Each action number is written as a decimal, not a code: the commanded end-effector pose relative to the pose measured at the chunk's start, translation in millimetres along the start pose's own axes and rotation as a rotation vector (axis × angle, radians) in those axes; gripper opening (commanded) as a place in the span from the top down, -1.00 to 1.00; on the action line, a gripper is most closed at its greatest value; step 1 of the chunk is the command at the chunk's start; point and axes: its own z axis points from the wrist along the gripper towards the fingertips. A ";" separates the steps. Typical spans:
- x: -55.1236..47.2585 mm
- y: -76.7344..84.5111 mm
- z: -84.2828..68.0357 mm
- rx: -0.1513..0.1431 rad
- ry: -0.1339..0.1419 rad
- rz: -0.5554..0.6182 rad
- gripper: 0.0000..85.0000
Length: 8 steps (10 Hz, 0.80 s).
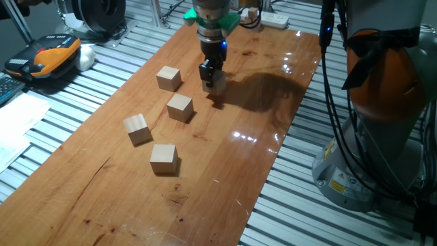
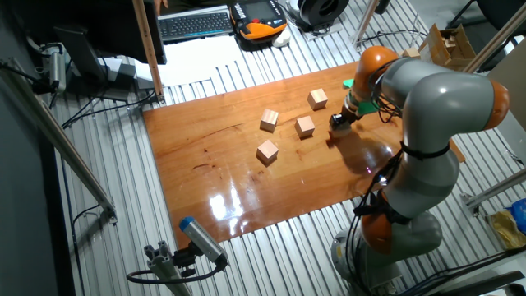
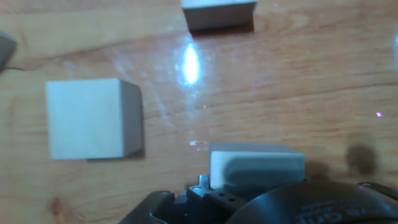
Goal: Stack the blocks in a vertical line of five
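We see a glossy wooden board (image 1: pixel 225 157) lying on a ribbed metal table (image 1: pixel 321 219). Four pale wooden blocks rest directly on the board, all to one side of the gripper (image 1: pixel 212 80): one block (image 1: pixel 168 78) just beside it, another (image 1: pixel 180 107) near it, a third (image 1: pixel 137 129) farther off, and the last (image 1: pixel 164 158) farthest away.

four blocks (image 1: pixel 168 78) (image 1: pixel 180 107) (image 1: pixel 136 128) (image 1: pixel 164 158) lie apart on the desk (image 1: pixel 225 171); a fifth block (image 1: pixel 216 80) is held in my gripper, right of them.
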 end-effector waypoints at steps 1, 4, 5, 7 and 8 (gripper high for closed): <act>-1.4 3.1 -4.9 -0.001 -0.004 0.002 0.20; -9.3 18.2 -18.1 0.007 0.004 0.014 0.20; -11.8 22.5 -20.6 0.018 0.005 0.016 0.20; -15.7 30.4 -24.1 0.015 0.002 0.029 0.20; -17.1 34.3 -27.0 0.009 -0.001 0.034 0.20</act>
